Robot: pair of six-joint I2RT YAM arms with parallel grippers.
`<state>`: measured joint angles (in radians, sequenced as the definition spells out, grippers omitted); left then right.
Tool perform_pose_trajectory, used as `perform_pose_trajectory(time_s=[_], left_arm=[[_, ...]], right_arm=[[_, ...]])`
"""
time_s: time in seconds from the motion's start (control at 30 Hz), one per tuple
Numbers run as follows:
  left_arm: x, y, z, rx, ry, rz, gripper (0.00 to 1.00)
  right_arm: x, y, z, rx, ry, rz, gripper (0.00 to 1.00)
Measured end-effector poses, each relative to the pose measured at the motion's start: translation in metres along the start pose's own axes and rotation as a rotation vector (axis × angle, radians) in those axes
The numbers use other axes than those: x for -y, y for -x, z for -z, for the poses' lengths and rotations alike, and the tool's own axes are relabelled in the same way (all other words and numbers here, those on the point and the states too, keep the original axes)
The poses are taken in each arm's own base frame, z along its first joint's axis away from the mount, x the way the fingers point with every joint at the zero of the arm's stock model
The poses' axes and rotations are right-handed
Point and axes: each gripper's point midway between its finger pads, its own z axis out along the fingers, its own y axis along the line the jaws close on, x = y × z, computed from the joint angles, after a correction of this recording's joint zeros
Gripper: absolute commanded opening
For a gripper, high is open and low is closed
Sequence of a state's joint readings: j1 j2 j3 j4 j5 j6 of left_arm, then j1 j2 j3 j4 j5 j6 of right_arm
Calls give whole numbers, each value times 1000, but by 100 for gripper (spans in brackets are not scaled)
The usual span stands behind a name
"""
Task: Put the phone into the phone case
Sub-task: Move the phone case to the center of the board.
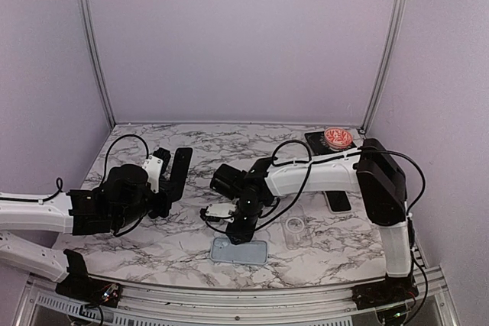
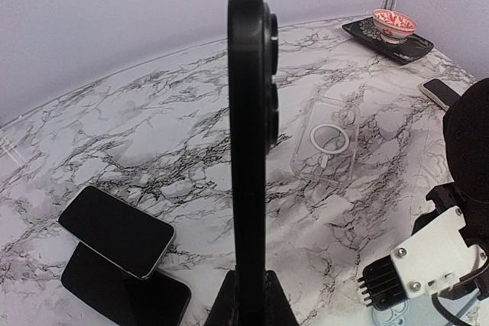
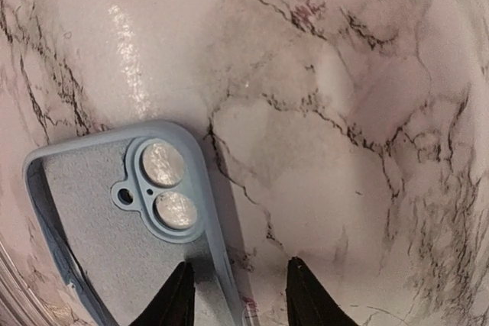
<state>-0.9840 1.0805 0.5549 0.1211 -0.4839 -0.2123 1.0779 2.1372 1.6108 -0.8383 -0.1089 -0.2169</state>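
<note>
Phone not in yet. Left gripper (image 2: 248, 307) is clamped on the black phone (image 2: 246, 150) and holds it upright on edge, well left of and beyond the blue case (image 3: 114, 242). The case lies flat, inside up, empty. Right gripper (image 3: 241, 295) hovers just above the case's long edge, jaws partly apart, gripping nothing. Judged remaining: carry the phone over, align it, press it in.

The counter (image 1: 321, 261) is seen from above and behind in the top view. It is crossed low by the left wrist view. The blue phone case (image 3: 99, 250), at lower centre in the top view, is viewed closely from above by the right wrist.
</note>
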Motion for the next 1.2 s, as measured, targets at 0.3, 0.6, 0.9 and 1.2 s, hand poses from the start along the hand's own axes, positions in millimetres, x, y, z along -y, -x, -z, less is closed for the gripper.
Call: perform_pose_trajectory(time_s=[0.3,0.6,0.9,1.2], left_arm=[[1,0,-4,-16,11,-27,0],[1,-1,-4,-19,8,-28,0],[5,0,-4,-23,-11,-29,0],[9,2,-4,-22,-31,-25,0]], right_arm=[[-1,-1,0,23,28,-46,0],[74,-75,30,95,-145,-652,0],[91,-72,31,249,-184,-973,0],[69,-51,35,228,-156,-1015,21]])
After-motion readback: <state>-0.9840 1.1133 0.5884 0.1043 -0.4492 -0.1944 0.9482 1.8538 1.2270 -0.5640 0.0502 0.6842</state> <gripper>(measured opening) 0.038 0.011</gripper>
